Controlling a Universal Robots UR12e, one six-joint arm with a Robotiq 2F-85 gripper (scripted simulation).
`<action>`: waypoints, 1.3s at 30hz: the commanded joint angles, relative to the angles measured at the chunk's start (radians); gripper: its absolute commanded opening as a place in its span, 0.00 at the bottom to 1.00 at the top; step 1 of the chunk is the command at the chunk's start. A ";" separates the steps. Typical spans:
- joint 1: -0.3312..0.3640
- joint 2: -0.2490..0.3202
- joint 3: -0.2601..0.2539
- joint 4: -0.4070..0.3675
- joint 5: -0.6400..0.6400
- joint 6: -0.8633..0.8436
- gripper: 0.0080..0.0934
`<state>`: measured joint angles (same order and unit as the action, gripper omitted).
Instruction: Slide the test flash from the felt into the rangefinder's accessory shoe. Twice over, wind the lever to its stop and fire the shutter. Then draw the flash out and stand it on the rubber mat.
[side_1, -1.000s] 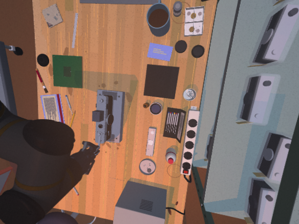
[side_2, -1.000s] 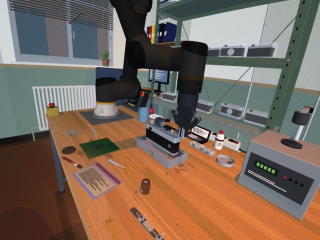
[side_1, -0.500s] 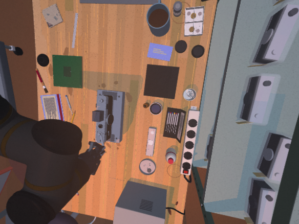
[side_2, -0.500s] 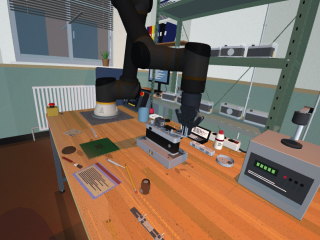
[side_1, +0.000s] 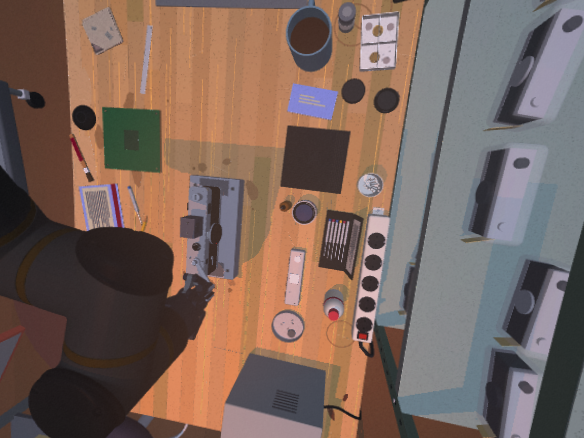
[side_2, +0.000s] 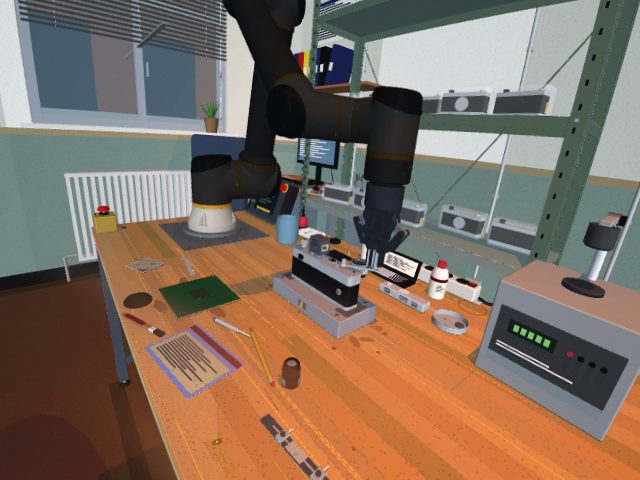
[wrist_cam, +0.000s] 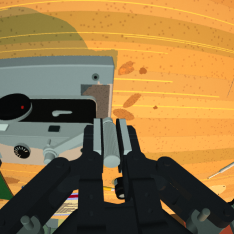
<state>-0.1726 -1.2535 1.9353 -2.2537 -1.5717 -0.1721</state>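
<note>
In the middle of the bench the rangefinder (side_1: 212, 227) (side_2: 326, 281) (wrist_cam: 47, 117) sits on a grey base. The dark test flash (side_1: 190, 226) (side_2: 319, 243) sits on top of the camera, in its accessory shoe. The wind lever (wrist_cam: 110, 142) (side_2: 363, 266) sticks out past the camera's end, its ribbed grey tip swung away from the body. The dark rubber mat (side_1: 315, 158) lies beyond the camera, toward the shelves. My gripper (side_1: 199, 282) (side_2: 373, 261) (wrist_cam: 110, 140) is at the lever end of the camera and is closed around the lever's tip.
A grey instrument box (side_2: 561, 338) (side_1: 277, 397) stands at the bench's near end. A power strip (side_1: 370, 277), a white bottle (side_1: 334, 302), a round dish (side_1: 288, 325) and a tool tray (side_1: 341, 243) lie between camera and shelving. A green board (side_1: 132, 139) lies on the other side.
</note>
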 joint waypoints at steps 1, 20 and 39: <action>0.001 -0.002 0.001 0.000 0.001 0.001 0.00; 0.016 -0.018 0.024 -0.007 0.001 0.015 0.00; 0.021 -0.028 0.038 -0.011 0.001 0.021 0.00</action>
<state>-0.1518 -1.2804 1.9735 -2.2651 -1.5711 -0.1515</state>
